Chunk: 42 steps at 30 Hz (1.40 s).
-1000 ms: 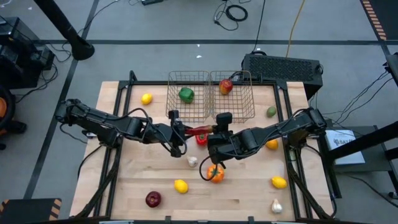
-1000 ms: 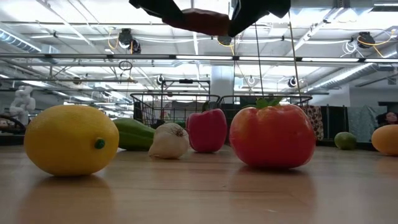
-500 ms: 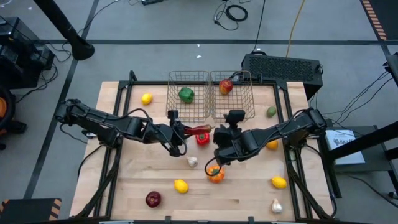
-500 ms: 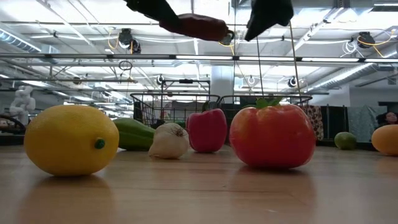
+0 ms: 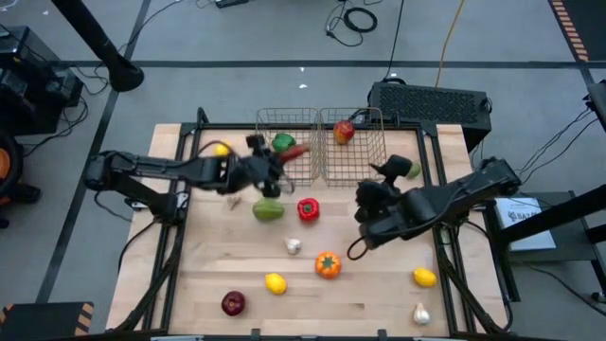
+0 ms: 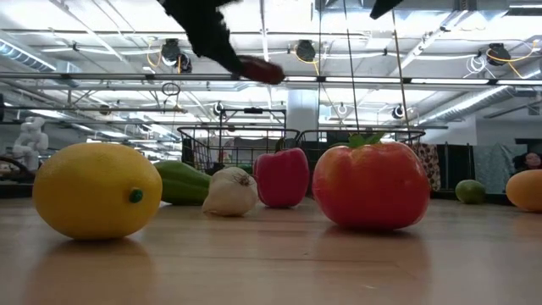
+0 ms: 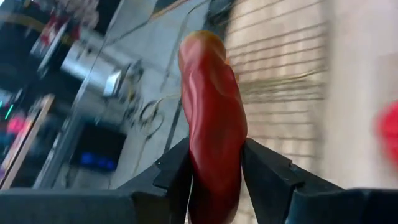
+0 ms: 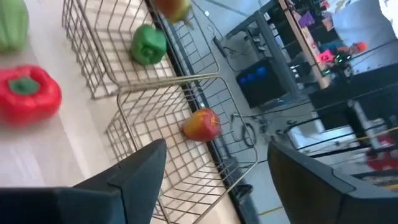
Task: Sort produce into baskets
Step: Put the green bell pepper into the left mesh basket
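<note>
The left gripper (image 5: 275, 163) is squeezing a long red chilli (image 7: 212, 118) between its two fingers. It is holding the chilli up in the air, right at the near edge of the left basket (image 5: 287, 147). A green pepper (image 5: 283, 143) is sitting in that basket, just past the chilli. The right gripper (image 5: 386, 172) is hanging just in front of the right basket (image 5: 355, 144) with its fingers spread wide, holding nothing. An apple (image 8: 201, 124), I think, is lying in that basket.
</note>
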Motion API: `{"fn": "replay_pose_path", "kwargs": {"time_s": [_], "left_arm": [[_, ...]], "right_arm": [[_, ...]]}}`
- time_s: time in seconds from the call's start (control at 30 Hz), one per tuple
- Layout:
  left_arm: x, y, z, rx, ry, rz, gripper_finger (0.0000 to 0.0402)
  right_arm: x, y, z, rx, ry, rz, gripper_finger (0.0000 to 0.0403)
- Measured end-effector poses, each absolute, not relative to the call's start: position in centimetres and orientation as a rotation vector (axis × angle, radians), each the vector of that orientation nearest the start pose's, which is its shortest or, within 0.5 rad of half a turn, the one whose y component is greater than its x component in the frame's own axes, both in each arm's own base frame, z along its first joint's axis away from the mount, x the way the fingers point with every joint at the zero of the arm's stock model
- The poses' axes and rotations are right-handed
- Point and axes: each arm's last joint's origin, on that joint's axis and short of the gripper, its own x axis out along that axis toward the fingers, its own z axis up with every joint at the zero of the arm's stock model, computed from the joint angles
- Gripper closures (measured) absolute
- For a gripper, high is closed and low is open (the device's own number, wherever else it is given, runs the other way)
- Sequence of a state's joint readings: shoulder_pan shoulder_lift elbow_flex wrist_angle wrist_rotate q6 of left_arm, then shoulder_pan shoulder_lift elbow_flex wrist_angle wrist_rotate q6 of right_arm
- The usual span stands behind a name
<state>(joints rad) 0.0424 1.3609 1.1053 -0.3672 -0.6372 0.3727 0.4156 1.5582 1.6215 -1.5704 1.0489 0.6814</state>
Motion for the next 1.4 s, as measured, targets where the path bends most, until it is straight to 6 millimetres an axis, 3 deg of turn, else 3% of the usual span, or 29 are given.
{"fn": "replay_pose_path", "kwargs": {"time_s": [0.2,0.43,0.57,0.77,0.97,1.13,1.4], "left_arm": [[28.8,8.0,31.3,0.241,0.569,0.682,0.0263],[29.3,10.9,31.6,-0.126,0.325,0.811,0.0263],[31.2,11.8,29.9,-0.164,0.298,0.825,0.0263],[33.8,12.8,25.6,-0.248,0.330,0.894,0.0263],[34.8,14.1,22.5,-0.349,0.333,0.975,0.0263],[34.8,15.2,21.0,-0.428,0.337,1.004,0.0262],[34.5,16.2,21.0,-0.474,0.331,0.992,0.0261]], "right_arm": [[24.1,8.4,36.9,-0.363,0.817,-0.819,0.0140],[24.2,8.5,36.9,-0.359,0.815,-0.816,0.0140],[24.2,8.5,36.9,-0.359,0.813,-0.812,0.0140],[24.0,8.9,36.9,-0.370,0.812,-0.795,0.0140],[23.9,9.1,36.9,-0.376,0.813,-0.789,0.0140],[23.9,9.1,36.9,-0.375,0.813,-0.789,0.0140],[24.0,9.1,36.9,-0.370,0.808,-0.789,0.0140]]}}
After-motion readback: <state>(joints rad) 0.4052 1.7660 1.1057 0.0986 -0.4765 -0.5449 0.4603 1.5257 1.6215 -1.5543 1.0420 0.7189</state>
